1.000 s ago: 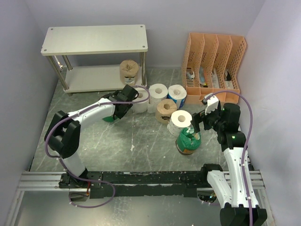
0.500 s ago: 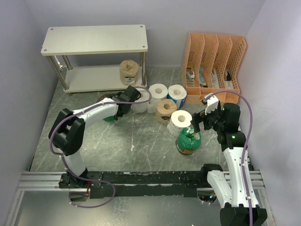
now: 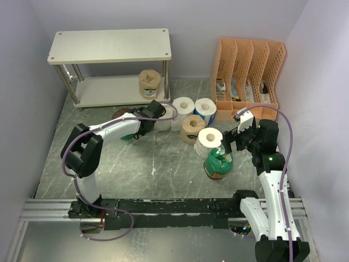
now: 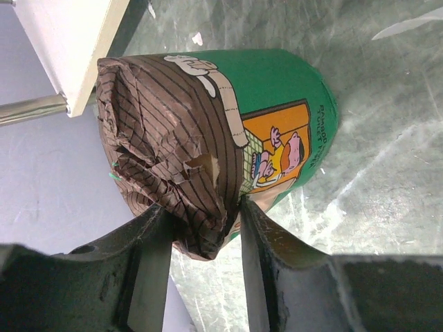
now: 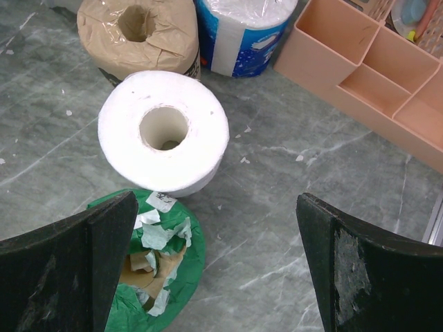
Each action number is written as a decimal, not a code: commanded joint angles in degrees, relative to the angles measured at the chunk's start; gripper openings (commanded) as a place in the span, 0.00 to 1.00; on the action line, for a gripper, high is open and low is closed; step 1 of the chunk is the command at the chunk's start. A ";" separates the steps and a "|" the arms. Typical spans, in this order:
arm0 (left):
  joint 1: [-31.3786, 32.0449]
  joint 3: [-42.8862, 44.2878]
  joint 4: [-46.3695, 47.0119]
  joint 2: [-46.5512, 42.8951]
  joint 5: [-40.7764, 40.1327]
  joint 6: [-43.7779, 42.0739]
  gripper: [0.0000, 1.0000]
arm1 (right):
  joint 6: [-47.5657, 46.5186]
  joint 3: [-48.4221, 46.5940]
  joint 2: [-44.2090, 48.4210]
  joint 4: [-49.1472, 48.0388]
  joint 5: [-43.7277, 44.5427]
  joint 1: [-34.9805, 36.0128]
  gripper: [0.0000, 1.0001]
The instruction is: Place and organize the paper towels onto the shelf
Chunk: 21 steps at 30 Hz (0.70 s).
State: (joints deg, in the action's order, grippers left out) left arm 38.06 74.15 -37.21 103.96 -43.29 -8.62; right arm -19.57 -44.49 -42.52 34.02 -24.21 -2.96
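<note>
A green-wrapped paper towel roll point(image 4: 277, 111) stands on the floor, its crumpled brown end toward my left gripper point(image 4: 204, 228). That gripper's two fingers press on this brown end from both sides. From above a green bit of this roll point(image 3: 128, 137) shows under the left arm and its brown end behind it. My right gripper point(image 5: 214, 228) hangs open over a standing green roll point(image 5: 149, 277) and a white roll point(image 5: 163, 131). A tan roll point(image 3: 149, 82) stands on the lower board of the shelf point(image 3: 109, 46). White point(image 3: 184, 105), blue-printed point(image 3: 205, 109) and tan point(image 3: 192, 126) rolls cluster mid-floor.
An orange slotted file organizer point(image 3: 251, 76) stands at the back right, close to the blue-printed roll. The shelf's silver leg point(image 3: 166, 79) is just behind the left wrist. Grey walls close in on both sides.
The left gripper's jaws have narrowed onto the brown end of the left green roll, and the left elbow has shifted slightly right. The right arm has not moved.
</note>
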 commanded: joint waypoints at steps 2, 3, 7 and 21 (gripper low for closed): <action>0.30 0.73 -2.57 0.94 2.65 -3.22 0.07 | -0.57 0.29 0.49 -0.19 -0.49 -0.40 1.00; 0.68 -0.06 -1.45 -0.11 2.76 -5.18 0.07 | -0.59 0.28 0.53 -0.18 -0.49 -0.38 1.00; 0.75 0.46 -1.10 -2.36 4.24 -7.71 0.07 | -0.56 0.32 0.69 -0.33 -0.32 -0.43 1.00; 0.94 12.09 -3.19 -2.17 1.61 -12.26 0.07 | -0.55 0.28 0.43 -0.38 -0.18 -0.40 1.00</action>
State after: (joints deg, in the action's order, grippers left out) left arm 38.74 82.98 -41.71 103.13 -39.75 -17.34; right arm -19.55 -44.49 -42.52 34.02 -24.23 -2.96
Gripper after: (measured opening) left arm 0.365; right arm 0.999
